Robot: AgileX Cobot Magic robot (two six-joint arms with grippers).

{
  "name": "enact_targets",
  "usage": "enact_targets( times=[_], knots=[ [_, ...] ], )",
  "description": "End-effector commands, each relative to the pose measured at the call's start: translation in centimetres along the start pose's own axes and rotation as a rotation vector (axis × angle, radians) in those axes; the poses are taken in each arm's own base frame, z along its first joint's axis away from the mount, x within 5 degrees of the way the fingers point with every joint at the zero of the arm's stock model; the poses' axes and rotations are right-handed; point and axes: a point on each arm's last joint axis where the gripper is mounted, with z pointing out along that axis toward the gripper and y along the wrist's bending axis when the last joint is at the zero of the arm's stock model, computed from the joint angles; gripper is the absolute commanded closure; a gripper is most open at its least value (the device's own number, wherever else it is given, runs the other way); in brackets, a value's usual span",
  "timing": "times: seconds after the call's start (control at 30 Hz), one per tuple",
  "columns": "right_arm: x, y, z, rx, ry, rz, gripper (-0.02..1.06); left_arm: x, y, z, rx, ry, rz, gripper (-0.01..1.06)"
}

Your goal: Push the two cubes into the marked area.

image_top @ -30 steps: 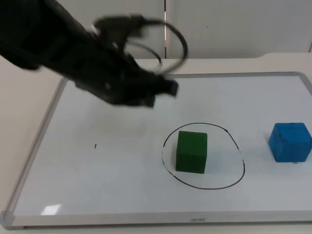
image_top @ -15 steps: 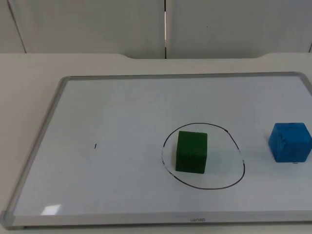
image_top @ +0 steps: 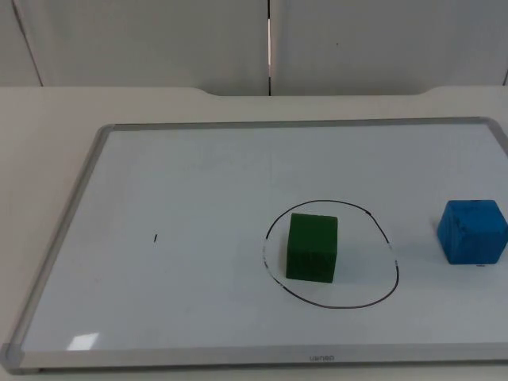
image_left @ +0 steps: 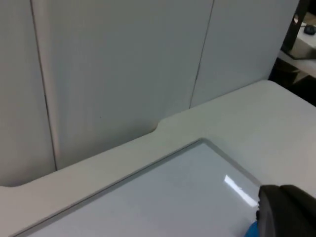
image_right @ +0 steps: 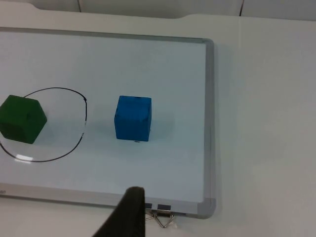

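Two cubes lie on a whiteboard that rests flat on the white worktop. The green cube stands inside the marked area, a hand-drawn black oval near the board's front edge. It sits toward the left part of the oval, with its left face close to the line but not on it, and open white surface is left inside the oval on its right side. The blue cube stands outside the oval, to the right, near the board's right edge. A strip of bare board lies between it and the oval line, and nothing stands in that strip.

The right wrist view shows the blue cube with some free board between it and the grey frame on the right, and more free board in front of it up to the front frame. A metal binder clip lies at the front frame near the right front corner. The left half of the board is open surface with one small black mark.

One dark fingertip of the left hand stands above the board's corner, and one of the right hand is over the front frame; the left hand is closed, but I cannot tell if the right hand is open or closed.
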Motion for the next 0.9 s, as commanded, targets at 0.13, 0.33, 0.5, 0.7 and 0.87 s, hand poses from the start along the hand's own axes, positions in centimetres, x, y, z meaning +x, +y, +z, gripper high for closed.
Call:
enact_targets(
  times=[0.13, 0.33, 0.5, 0.7, 0.87],
  knots=[
    [0.1, 0.0, 0.0, 0.006, -0.004, 0.002, -0.01, -0.3, -1.3, -3.8, 0.004, 0.011, 0.049, 1.05],
    [0.1, 0.0, 0.0, 0.006, -0.004, 0.002, -0.01, 0.7, -2.4, -7.3, 0.002, 0.034, 0.043, 1.05],
    [0.1, 0.0, 0.0, 0.006, -0.004, 0.002, -0.01, 3.0, -2.9, -10.1, -0.017, 0.003, 0.047, 1.05],
    [0.1, 0.0, 0.0, 0.006, -0.004, 0.002, -0.01, 6.4, -3.6, -13.3, -0.039, 0.013, 0.047, 1.05],
    [0.1, 0.0, 0.0, 0.006, -0.004, 0.002, -0.01, 8.7, -4.0, -16.2, -0.073, 0.046, 0.085, 1.05]
  ],
)
